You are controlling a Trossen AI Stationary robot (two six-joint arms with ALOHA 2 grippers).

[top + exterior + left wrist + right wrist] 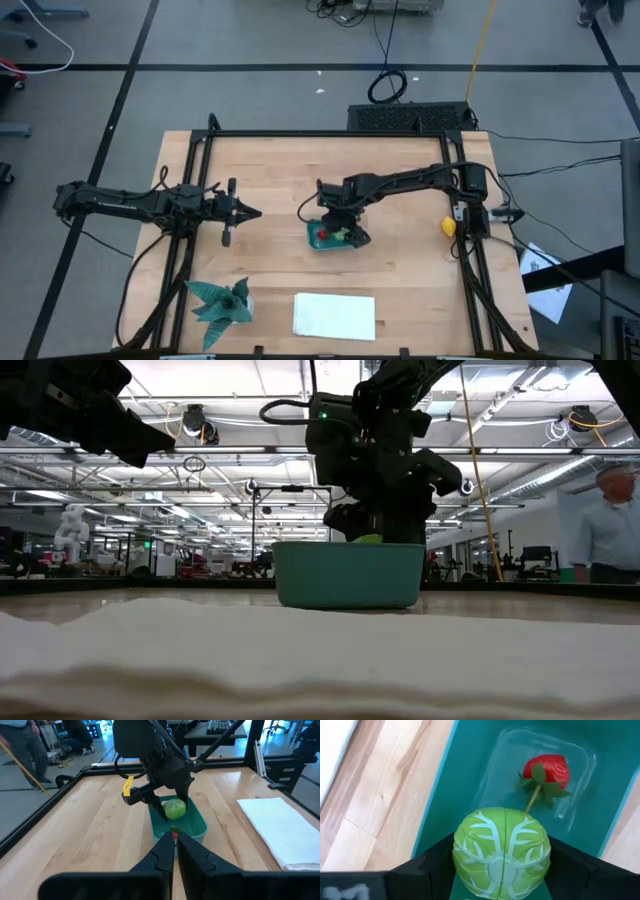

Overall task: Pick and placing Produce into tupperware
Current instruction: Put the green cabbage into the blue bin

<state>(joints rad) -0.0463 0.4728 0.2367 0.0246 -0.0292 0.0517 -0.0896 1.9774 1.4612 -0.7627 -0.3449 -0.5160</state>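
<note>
Cabbage (pixel 501 854) sits pinched between the two dark fingers of the right end effector (pixel 167 810), which hangs just over the open top of the teal tupperware (pixel 347 574) near the middle of the counter (pixel 270 180). The fingers press on opposite sides of the light green ball, about at its widest girth. It looks like a light, rigid plastic toy with a smooth, rounded skin, so I judge it apt to squirt out of a pinch taken off-centre; across the middle is the sound place to hold it. A red strawberry (pixel 546 771) with a green stem already lies on the tub floor, clear of the cabbage. The yellow piece (pixel 449 226) rests at the counter's right edge, beside the right arm's base and well apart from the tub; small and likely just as slick, it would want a centred grip too. The left end effector (pixel 243 212) waits left of the tub, its fingers pressed together and empty.
</note>
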